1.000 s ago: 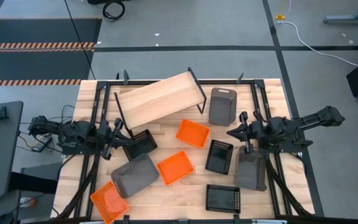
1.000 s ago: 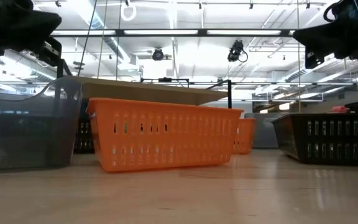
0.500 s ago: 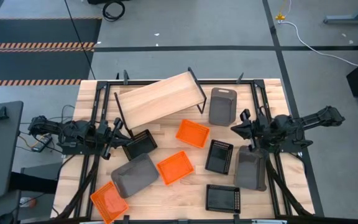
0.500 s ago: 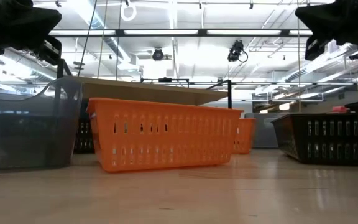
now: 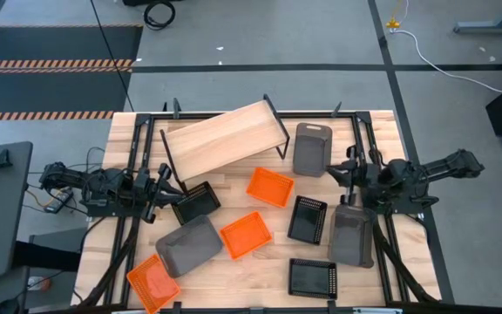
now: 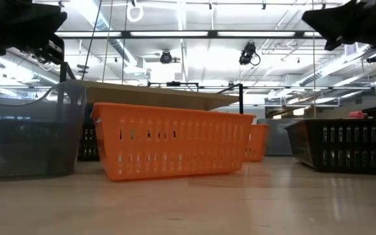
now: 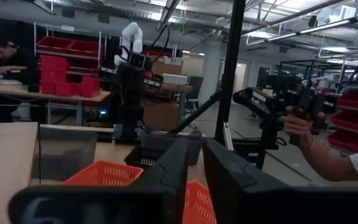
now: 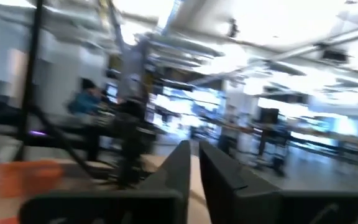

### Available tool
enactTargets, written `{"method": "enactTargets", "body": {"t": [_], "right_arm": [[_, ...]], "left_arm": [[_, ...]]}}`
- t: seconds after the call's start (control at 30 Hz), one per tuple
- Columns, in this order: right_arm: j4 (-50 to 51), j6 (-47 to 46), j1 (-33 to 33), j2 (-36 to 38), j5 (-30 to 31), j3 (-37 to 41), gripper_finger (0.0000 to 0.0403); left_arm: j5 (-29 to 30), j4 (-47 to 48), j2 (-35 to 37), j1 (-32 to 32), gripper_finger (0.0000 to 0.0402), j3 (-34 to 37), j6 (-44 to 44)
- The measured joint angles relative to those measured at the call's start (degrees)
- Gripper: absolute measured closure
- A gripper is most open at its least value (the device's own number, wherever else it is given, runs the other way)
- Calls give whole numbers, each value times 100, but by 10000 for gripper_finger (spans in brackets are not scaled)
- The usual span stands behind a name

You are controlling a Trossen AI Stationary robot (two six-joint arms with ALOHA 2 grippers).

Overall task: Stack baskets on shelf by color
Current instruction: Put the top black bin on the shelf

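The shelf (image 5: 225, 139) stands askew at the table's far side, its plank top bare. Three orange baskets (image 5: 269, 187) (image 5: 246, 235) (image 5: 153, 281), three black baskets (image 5: 196, 201) (image 5: 308, 219) (image 5: 312, 278) and three dark-grey bins (image 5: 312, 148) (image 5: 353, 235) (image 5: 188, 244) rest on their bottoms on the table. My left gripper (image 5: 161, 177) hovers slightly open by the shelf's left legs, over the black basket there. My right gripper (image 5: 331, 172) hangs slightly open in the air between two dark-grey bins. Neither touches anything.
Black frame rails (image 5: 138, 166) run along both table sides under the arms. In the low view the middle orange basket (image 6: 175, 150) stands nearest, a grey bin (image 6: 31, 130) to one side and a black basket (image 6: 341, 143) to the other. A person's hand (image 7: 297, 124) shows beyond the table.
My right gripper has risen and swung toward the table's far edge, away from the near dark-grey bin and toward the far one, now slightly open. No basket has moved.
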State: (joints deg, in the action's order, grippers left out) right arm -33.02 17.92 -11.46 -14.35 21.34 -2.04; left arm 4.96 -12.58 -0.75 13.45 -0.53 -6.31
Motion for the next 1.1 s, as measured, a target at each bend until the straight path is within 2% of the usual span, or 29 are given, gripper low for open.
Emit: {"method": "enactTargets", "body": {"t": [0.13,0.27,0.33,0.4,0.57,0.73,0.87,1.0,1.1], "right_arm": [[860,-53,117,-117,617,-638,285],[1922,-357,248,-625,646,-1636,219],[2443,-495,326,-994,665,-2193,196],[3081,-648,412,-1420,709,-2770,182],[5202,-1326,717,-2556,772,-4234,176],[7300,-2355,920,-3633,592,-5222,182],[8146,-3129,991,-4388,473,-5436,180],[8743,-3551,1058,-5126,463,-5434,169],[9191,-3943,1112,-5682,456,-5434,162]], "left_arm": [[344,-64,-1,0,310,2,64],[493,-679,-4,0,289,2,549],[497,-1093,-2,-4,281,2,721],[628,-1125,-3,-4,274,-65,921],[1241,-331,-390,-4,260,-770,1246],[1827,332,-1430,-17,252,-1791,1553],[2226,628,-2471,-33,248,-2615,1832],[2223,971,-3466,-240,248,-3480,2354],[2224,1365,-4051,-529,248,-4070,2390]]}}
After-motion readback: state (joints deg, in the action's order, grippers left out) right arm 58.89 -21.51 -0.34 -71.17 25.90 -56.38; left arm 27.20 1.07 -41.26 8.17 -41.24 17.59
